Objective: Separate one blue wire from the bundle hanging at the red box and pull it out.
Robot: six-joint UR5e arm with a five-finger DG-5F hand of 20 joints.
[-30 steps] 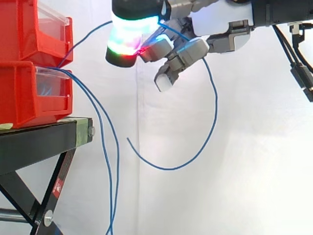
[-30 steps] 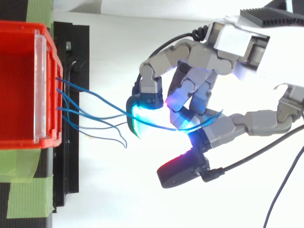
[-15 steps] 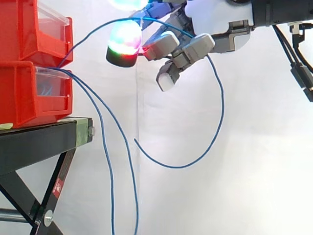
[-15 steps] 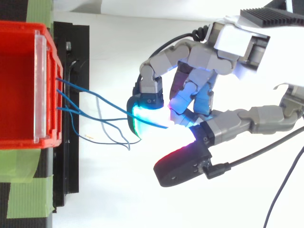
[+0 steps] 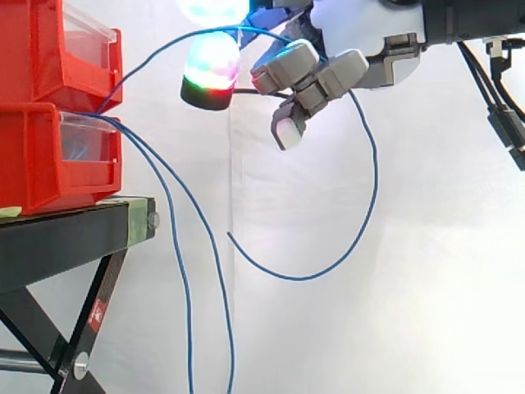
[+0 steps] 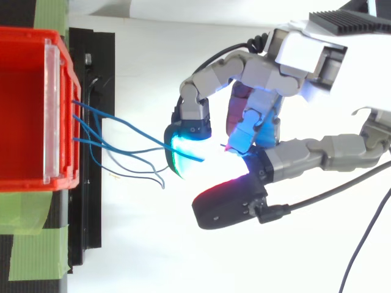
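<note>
Blue wire (image 5: 305, 279) looks thin and smooth: it climbs from the two stacked red bins (image 5: 49, 156) up to the hand (image 5: 328, 74). The fingers are curled tight around it, and past them it sags in one big loop with its loose end hanging free. From the side I count two more blue strands (image 5: 182, 279) dropping past the black stand (image 5: 74, 234).

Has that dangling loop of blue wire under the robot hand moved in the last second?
Yes. In the side view the blue wire, looped below the robot hand that grips it, has shifted right, away from the red bins.
</note>
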